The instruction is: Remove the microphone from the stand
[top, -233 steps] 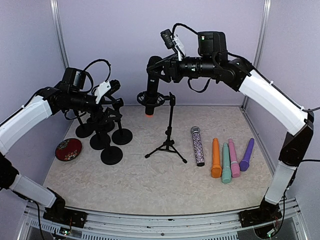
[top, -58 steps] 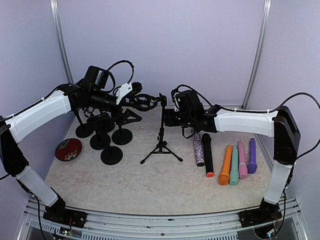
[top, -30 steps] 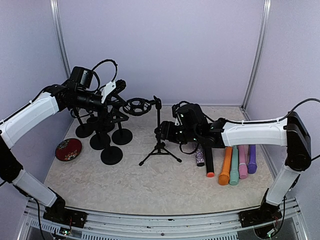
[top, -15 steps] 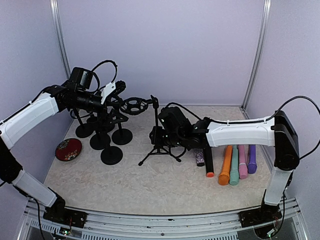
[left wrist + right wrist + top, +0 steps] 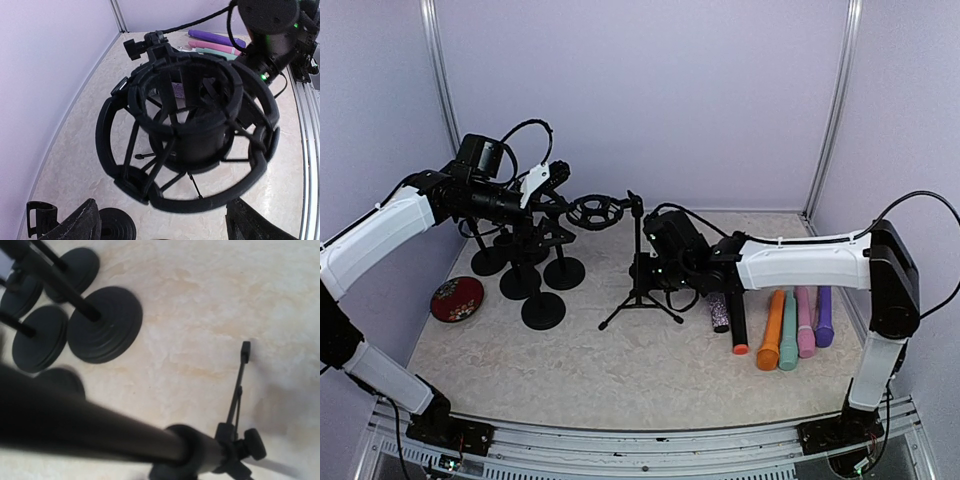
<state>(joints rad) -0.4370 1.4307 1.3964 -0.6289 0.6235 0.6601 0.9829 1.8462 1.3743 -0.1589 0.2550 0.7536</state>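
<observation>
Black microphone [image 5: 734, 312] lies on the table [image 5: 570, 370] beside the coloured microphones [image 5: 790, 325], already out of the shock mount [image 5: 592, 210]. Our left tool [image 5: 165, 222] gapes wide at the mount's rim. The right tool [image 5: 648, 270] sits at the stand [image 5: 638, 235] pole, and we cannot tell its spread. We'd steady the pole low and withdraw slowly.

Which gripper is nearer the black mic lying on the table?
Right. The right gripper is low at the stand pole, just left of the mic. The left gripper is raised at the shock mount, beyond the stand.
</observation>
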